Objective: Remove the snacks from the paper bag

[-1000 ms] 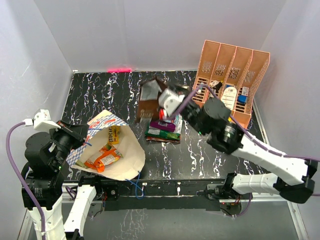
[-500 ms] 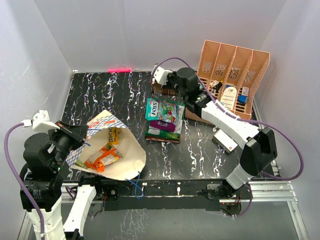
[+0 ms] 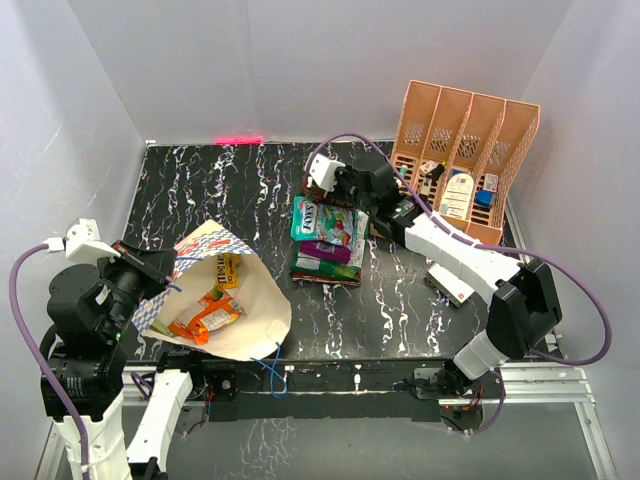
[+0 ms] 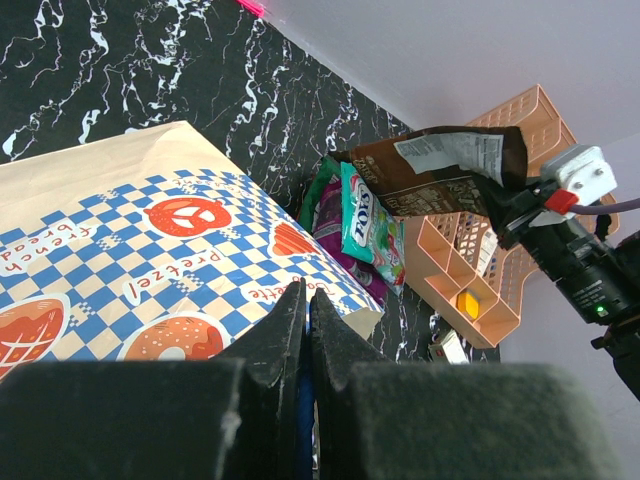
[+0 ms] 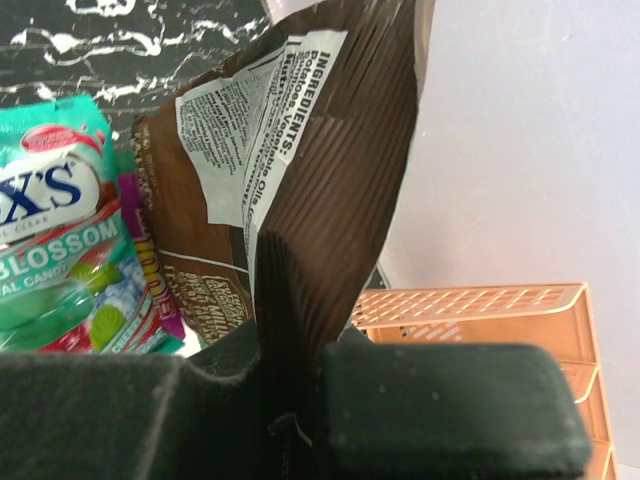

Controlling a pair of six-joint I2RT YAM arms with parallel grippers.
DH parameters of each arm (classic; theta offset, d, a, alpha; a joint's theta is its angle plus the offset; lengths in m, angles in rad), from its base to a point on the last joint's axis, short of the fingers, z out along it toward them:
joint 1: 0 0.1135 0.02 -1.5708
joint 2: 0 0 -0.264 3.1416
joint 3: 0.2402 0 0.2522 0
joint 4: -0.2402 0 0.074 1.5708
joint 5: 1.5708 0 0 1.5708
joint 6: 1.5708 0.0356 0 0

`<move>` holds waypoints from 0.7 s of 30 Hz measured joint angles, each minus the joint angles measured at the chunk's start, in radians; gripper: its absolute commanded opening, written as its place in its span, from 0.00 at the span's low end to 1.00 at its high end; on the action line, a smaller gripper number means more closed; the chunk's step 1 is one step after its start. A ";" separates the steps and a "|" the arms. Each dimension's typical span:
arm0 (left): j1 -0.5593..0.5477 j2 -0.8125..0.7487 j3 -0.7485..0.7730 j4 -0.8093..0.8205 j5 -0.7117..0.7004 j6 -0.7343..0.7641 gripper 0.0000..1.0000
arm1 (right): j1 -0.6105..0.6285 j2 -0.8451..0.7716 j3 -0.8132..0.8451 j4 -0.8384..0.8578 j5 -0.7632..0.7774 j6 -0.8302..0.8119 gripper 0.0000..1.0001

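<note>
A: Status? Biggest stuff first.
B: Black marbled tabletop point(image 3: 220, 190). The paper bag point(image 3: 258, 305) sits near-left on it, mouth held open, cream inside showing. Orange file rack point(image 3: 465, 130) is far right, not our job.
A: Who's holding the bag?
B: Left end effector point(image 4: 307, 300). Fingers are pressed together on the bag's rim. There's something blue between them, prob. the cord handle, can't say for sure.
A: What's out?
B: A pile mid-tabletop, close beside the bag: teal packet point(image 3: 322, 220) on top, green and purple wrappers point(image 3: 325, 262) under it.
A: Right arm?
B: Right end effector point(image 5: 292, 345) pinches the brown chip bag point(image 5: 300, 150) by one edge. It's held up over the far side of the pile, near the rack, not set down yet.
A: Left inside?
B: Orange wrappers point(image 3: 205, 315) and a yellow packet point(image 3: 228, 268). Maybe more underneath, can't tell.
A: Progress?
B: Past halfway, I'd guess. Chip bag needs dropping on the pile, then at least 2-3 more picks from the bag.
</note>
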 measured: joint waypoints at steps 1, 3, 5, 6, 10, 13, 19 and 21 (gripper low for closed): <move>0.000 0.001 0.000 0.001 0.000 0.000 0.00 | 0.000 0.000 -0.010 -0.001 0.000 0.005 0.07; 0.000 0.002 0.000 0.000 0.001 0.000 0.00 | 0.000 0.000 -0.028 -0.008 0.001 0.013 0.07; 0.000 0.002 0.000 0.000 0.002 0.000 0.00 | 0.000 0.002 -0.034 -0.031 0.001 0.024 0.07; 0.000 0.002 0.000 0.000 0.002 0.000 0.00 | 0.000 0.002 -0.034 -0.037 0.000 0.029 0.07; 0.000 0.002 -0.001 0.001 0.002 0.000 0.00 | 0.005 0.002 -0.046 -0.053 -0.012 0.059 0.10; 0.000 0.003 -0.004 0.002 0.003 0.000 0.00 | 0.018 0.002 -0.063 -0.065 -0.038 0.089 0.15; 0.000 0.005 -0.004 0.005 0.006 0.000 0.00 | 0.041 0.003 -0.106 -0.091 -0.112 0.169 0.22; 0.000 0.005 -0.004 0.004 0.005 0.001 0.00 | 0.045 0.003 -0.129 -0.098 -0.132 0.200 0.23</move>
